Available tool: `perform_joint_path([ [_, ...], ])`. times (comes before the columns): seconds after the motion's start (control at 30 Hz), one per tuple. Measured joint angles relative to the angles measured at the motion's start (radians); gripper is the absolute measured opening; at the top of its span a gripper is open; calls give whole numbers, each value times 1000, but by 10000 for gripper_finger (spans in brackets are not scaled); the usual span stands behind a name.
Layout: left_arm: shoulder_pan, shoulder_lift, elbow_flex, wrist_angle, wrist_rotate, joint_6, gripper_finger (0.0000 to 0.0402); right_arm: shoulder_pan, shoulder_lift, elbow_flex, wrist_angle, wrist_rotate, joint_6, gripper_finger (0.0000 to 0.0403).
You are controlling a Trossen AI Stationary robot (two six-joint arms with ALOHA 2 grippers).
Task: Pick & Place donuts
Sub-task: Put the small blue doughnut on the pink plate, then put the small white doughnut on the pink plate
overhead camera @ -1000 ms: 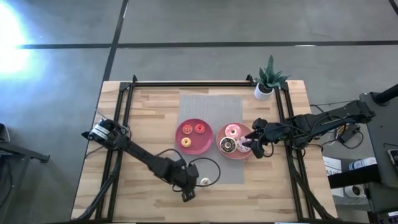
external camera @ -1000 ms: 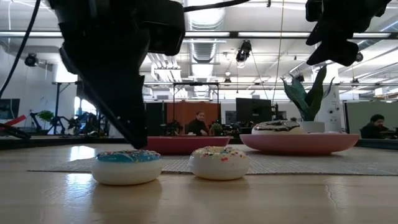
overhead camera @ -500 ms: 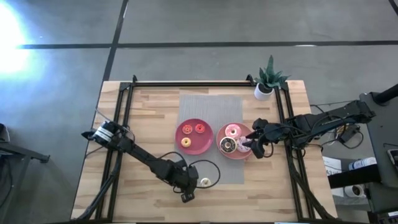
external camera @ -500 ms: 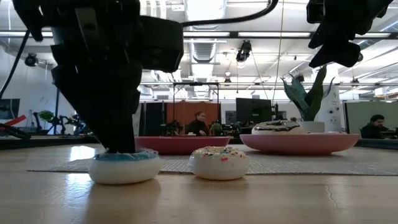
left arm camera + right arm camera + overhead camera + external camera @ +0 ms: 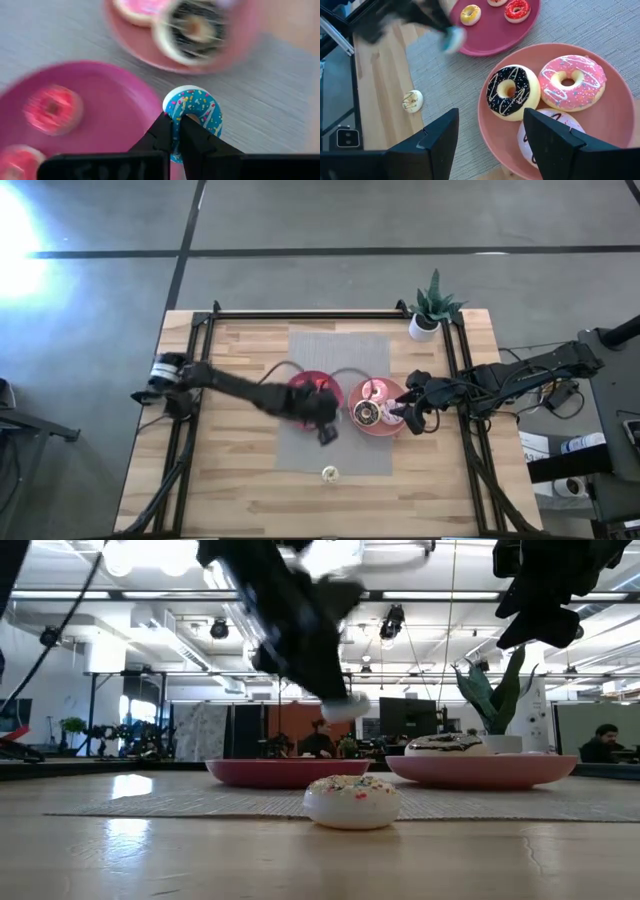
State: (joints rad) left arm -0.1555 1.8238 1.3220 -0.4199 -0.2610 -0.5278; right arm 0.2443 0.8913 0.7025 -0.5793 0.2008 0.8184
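Note:
My left gripper (image 5: 325,433) hangs above the mat between the two pink plates, shut on a small blue donut (image 5: 200,107). The left plate (image 5: 300,385) holds two red-orange donuts (image 5: 516,8) and a yellow donut (image 5: 470,14). On the right plate (image 5: 392,426) lie a chocolate donut (image 5: 512,91), a pink donut (image 5: 571,82) and a pale donut (image 5: 540,137). A cream donut (image 5: 329,474) rests flat near the mat's near edge. My right gripper (image 5: 492,145) stands open over the right plate's right side, with nothing between its fingers. My left gripper pinches the blue donut's ring wall (image 5: 173,112) between its two fingers, one finger in the hole and one outside. The fingers come from above, pointing down. The donut is lifted clear of the mat and the plates, its iced face toward the wrist camera.
A potted plant (image 5: 432,308) stands at the table's far right corner. A grey mat (image 5: 340,350) lies under both plates. Black rails (image 5: 195,380) run along the table's left, right and far sides. Bare wood (image 5: 240,490) lies at the near left.
My left gripper has shut on the blue donut near the table's near edge and lifted it clear. It then swung up and toward the far edge and the right, ending between the two plates. The cream donut has stayed where it was.

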Motion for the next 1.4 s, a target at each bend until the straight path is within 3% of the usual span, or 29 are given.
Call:
perform_joint_path([
  [0.27,163,51,-3,-43,3,15,1,0,-1,0,2,0,20,215],
  [0.4,191,87,-9,-22,86,6,5,0,-1,0,2,8,19,215],
  [0.7,188,109,1,-39,111,-52,90,0,-1,0,1,11,12,215],
  [0.87,184,61,19,-108,104,-52,111,0,-1,0,-1,11,12,215],
  [1.0,166,38,39,-107,85,3,112,0,-1,0,0,11,9,215],
  [1.13,132,37,68,-115,195,13,112,0,-1,0,0,11,9,215],
  [1.27,-4,-2,92,-90,249,172,112,0,-1,0,0,10,11,215],
  [1.4,-119,17,75,-103,277,232,113,0,-1,0,-3,10,10,215],
])
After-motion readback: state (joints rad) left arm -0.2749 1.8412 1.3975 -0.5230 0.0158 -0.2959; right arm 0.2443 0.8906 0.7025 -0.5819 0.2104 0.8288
